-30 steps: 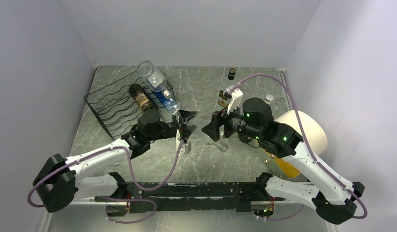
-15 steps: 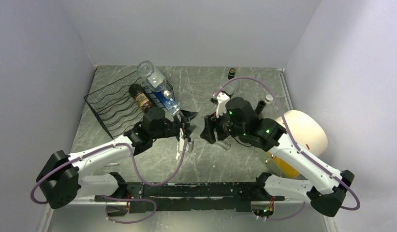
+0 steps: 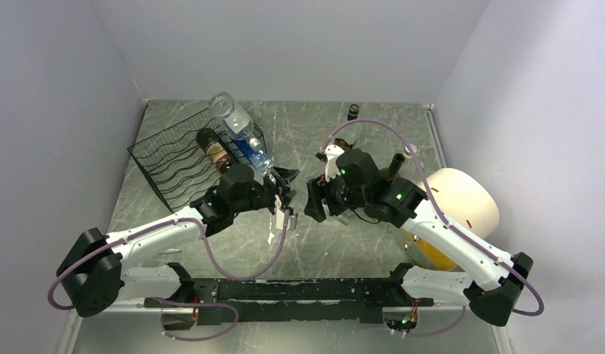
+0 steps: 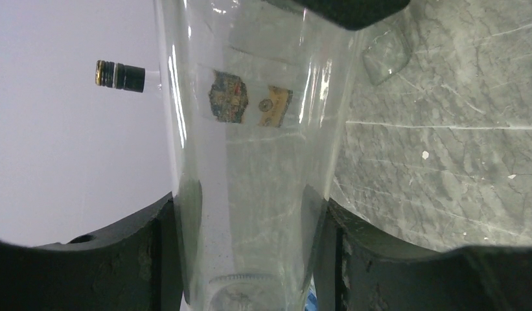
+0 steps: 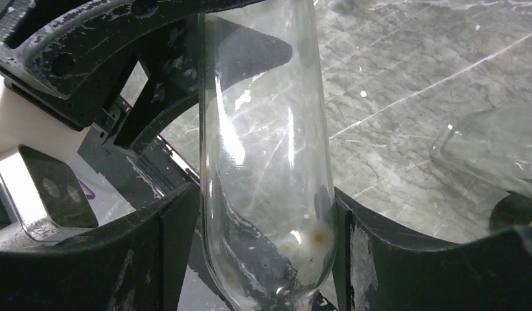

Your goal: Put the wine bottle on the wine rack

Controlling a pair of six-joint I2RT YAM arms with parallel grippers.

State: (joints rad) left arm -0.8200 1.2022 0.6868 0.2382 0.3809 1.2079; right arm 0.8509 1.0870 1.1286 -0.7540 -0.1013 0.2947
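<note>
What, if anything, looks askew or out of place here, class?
The blue-labelled bottle juts up past the wine rack's right end, looking tilted rather than cradled. Also, the clear wine bottle sits between the fingers of the left tool and right tool at once.

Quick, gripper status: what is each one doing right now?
Left gripper: closed on the clear bottle.
Right gripper: set around the same bottle; whether it is actually gripping cannot be told.
</note>
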